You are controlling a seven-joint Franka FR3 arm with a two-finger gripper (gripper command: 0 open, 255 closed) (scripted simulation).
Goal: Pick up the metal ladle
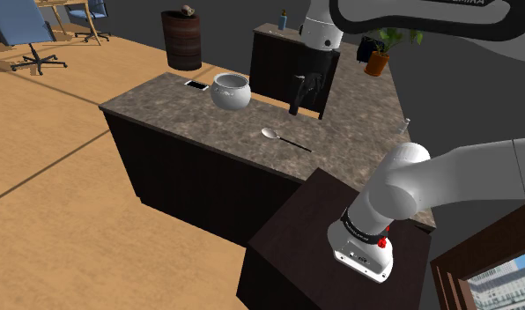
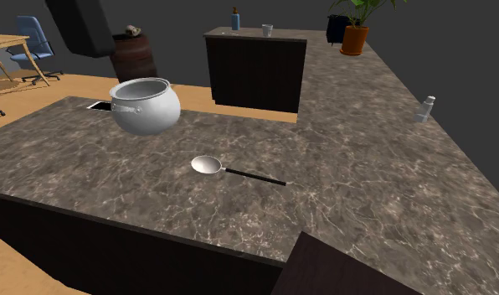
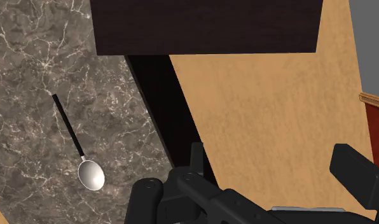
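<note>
The end effector hangs with its fingers apart, clasping nothing; wooden floor shows between them. The ladle lies flat on the marbled bench, off to one side, untouched. A grey pot stands near its bowl end.

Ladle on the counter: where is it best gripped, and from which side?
Probably take the ladle by its thin black handle, near its middle, from straight above. It lies flat on the counter, bare surface on both sides, so the open gripper can straddle it; the round bowl is wider.
</note>
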